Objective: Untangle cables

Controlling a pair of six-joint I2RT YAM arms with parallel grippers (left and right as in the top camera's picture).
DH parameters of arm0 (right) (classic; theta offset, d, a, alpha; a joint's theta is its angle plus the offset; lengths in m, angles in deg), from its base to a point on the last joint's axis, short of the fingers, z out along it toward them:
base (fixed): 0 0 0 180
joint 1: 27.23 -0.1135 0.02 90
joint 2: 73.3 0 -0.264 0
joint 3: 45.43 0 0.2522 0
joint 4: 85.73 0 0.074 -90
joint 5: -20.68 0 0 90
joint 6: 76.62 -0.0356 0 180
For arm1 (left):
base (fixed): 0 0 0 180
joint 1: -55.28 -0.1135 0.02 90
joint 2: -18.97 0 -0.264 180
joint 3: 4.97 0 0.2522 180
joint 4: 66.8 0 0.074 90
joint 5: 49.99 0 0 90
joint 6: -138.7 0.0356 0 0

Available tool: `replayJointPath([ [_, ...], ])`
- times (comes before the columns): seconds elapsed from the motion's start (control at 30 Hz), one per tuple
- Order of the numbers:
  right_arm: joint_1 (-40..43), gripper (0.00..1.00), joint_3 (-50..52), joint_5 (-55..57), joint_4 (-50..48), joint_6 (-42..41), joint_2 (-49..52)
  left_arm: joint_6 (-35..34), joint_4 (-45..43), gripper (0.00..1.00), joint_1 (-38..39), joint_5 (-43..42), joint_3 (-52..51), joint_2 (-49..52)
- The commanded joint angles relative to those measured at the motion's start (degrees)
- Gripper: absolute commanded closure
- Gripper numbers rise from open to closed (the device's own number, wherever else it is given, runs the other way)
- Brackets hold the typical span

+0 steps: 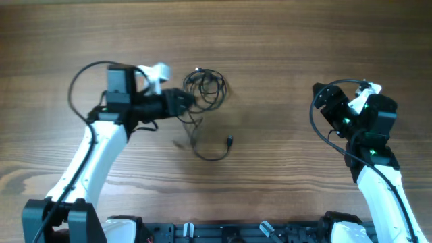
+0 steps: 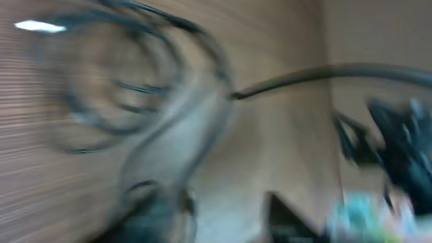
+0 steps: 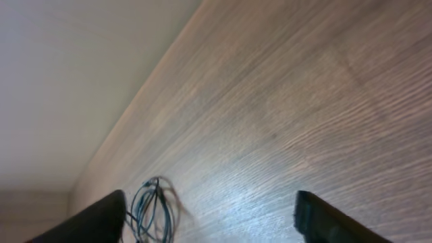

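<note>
The cables (image 1: 206,88) lie as a thin dark knotted coil at the table's middle back. One loose strand (image 1: 209,154) curves down to a small plug end (image 1: 230,140). My left gripper (image 1: 181,101) is at the coil's left edge. The left wrist view is badly blurred. It shows the coil's loops (image 2: 128,81) just ahead of my left gripper (image 2: 226,219), whose fingers stand apart with nothing clearly between them. My right gripper (image 1: 329,101) hovers far to the right, open and empty (image 3: 209,223). The coil shows small in the right wrist view (image 3: 152,209).
The wooden table (image 1: 283,54) runs under everything. Its far edge meets a pale wall in the right wrist view (image 3: 81,88). My right arm (image 2: 405,148) shows as a dark blur in the left wrist view, beside a thick arm cable (image 2: 324,73).
</note>
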Motion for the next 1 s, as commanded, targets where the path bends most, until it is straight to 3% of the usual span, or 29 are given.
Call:
replayJointPath([
  [0.0, 0.0, 0.12, -0.7, -3.2, 2.0, 3.1, -0.7, 4.5, 0.2, 0.0, 4.0, 2.2, 0.3, 0.2],
  [0.17, 0.0, 0.08, -0.7, -3.2, 6.0, 4.0, -0.3, -5.0, -1.2, 0.0, 5.2, 18.3, 0.3, 0.2],
  [0.43, -1.9, 0.07, -0.6, -7.0, 7.9, 4.3, 3.0, -7.5, -11.3, 0.0, 5.2, 22.4, 0.3, 0.2],
  [0.57, -9.9, 0.1, -0.6, -10.4, 1.0, 14.9, 4.9, -9.5, -13.4, 0.0, 5.2, 24.2, 0.3, 0.2],
  [0.77, -25.3, 0.29, -0.6, -4.0, -14.4, 17.6, 9.9, -10.9, -8.2, 0.09, 5.2, 34.6, 0.3, 0.2],
  [0.83, -29.6, 0.33, -0.6, -0.5, -20.0, 16.9, 12.9, -13.5, -5.2, 0.08, 5.2, 39.7, 0.3, 0.2],
  [0.97, -34.5, 0.44, -0.7, 2.4, -28.3, 14.5, 19.4, -14.4, -1.7, 0.0, 5.2, 41.8, 0.3, 0.3],
])
